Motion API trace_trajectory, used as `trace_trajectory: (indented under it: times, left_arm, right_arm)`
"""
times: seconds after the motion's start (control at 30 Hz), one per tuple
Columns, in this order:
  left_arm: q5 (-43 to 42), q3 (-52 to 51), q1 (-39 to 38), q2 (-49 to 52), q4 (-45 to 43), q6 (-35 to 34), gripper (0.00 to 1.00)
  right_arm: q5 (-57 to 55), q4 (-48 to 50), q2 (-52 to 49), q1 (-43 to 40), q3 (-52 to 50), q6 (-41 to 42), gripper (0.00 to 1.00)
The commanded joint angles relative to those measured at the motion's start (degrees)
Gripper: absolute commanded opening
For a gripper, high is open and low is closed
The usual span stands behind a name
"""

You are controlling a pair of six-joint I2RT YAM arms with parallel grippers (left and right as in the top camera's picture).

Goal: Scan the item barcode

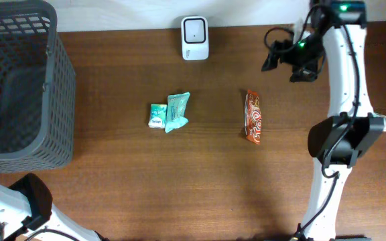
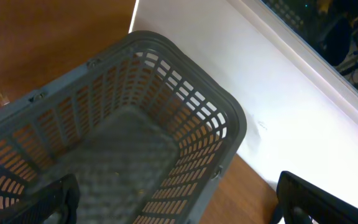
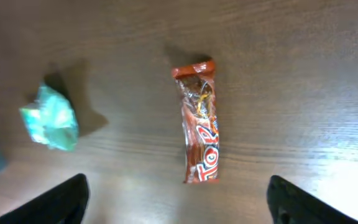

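A red-orange candy bar (image 1: 252,117) lies lengthwise on the wooden table, right of centre. It also shows in the right wrist view, where the candy bar (image 3: 200,129) sits a little ahead of my right gripper (image 3: 179,208). That gripper is open and holds nothing. Two green packets (image 1: 169,112) lie together left of the bar, and one green packet (image 3: 50,118) appears at the left of the right wrist view. A white scanner (image 1: 194,38) stands at the table's far edge. My left gripper (image 2: 179,210) hangs open above the basket (image 2: 166,124).
A large grey mesh basket (image 1: 19,87) fills the table's left end. The right arm (image 1: 344,100) reaches along the right side, its gripper (image 1: 272,59) near the far edge. A white wall (image 2: 278,99) runs behind the table.
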State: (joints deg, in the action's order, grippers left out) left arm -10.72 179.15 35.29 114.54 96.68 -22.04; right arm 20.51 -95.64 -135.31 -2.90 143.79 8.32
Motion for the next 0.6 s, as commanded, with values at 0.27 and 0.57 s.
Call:
trace_trajectory:
  times: [0.27, 0.57]
  left_arm:
    - [-0.2, 0.15, 0.15, -0.39, 0.02, 0.52, 0.99]
    - [-0.2, 0.15, 0.15, -0.42, 0.02, 0.52, 0.99]
  right_arm:
    - [-3.78, 13.7, -0.17, 5.27, -32.06, -0.83, 0.72]
    - [-8.35, 20.04, -0.17, 11.8, -35.1, 1.66, 0.62]
